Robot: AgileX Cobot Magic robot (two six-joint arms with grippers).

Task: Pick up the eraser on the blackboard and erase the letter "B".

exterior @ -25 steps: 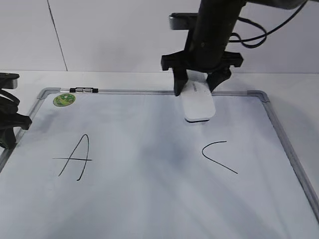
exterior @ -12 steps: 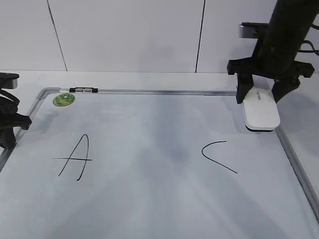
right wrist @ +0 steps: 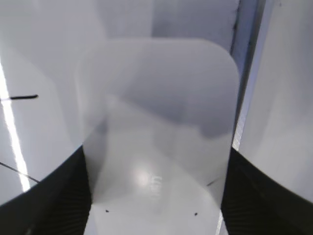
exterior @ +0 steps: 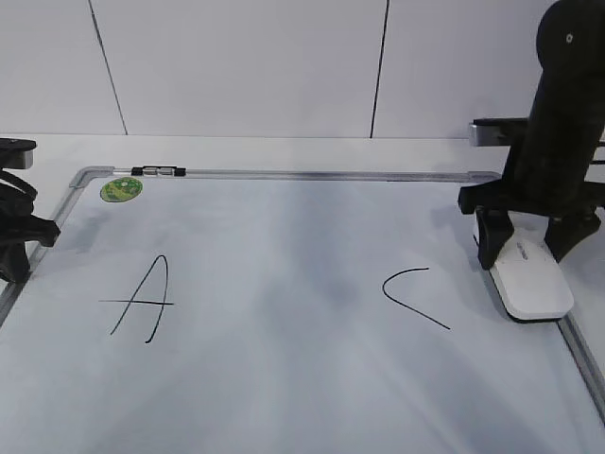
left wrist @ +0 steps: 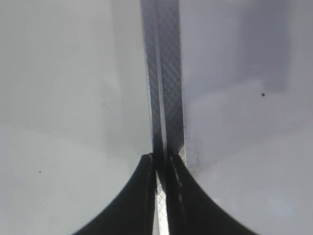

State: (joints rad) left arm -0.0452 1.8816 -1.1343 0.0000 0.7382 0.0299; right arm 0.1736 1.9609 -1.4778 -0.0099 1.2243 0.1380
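Note:
The blackboard [exterior: 284, 180] is a white dry-erase board with a silver frame. A black "A" [exterior: 144, 298] is at its left and a black "C" [exterior: 416, 297] at its right. No letter "B" shows; only grey smudges lie between them. My right gripper [exterior: 534, 260] is shut on the white eraser [exterior: 534, 282] at the board's right edge, beside the "C". The eraser fills the right wrist view [right wrist: 156, 142] between the jaws [right wrist: 156, 196]. My left gripper [exterior: 14, 255] sits at the board's left edge, shut, over the frame [left wrist: 166, 98], with its jaws [left wrist: 160, 161] together.
A round green sticker [exterior: 122, 189] and a black-silver clip [exterior: 159, 171] sit at the board's top left corner. A white wall rises behind the table. The right frame rail [exterior: 581, 355] runs just below the eraser.
My right gripper carried the eraser from the board's top middle to the right, then down along the right edge to beside the "C". The left arm has not moved.

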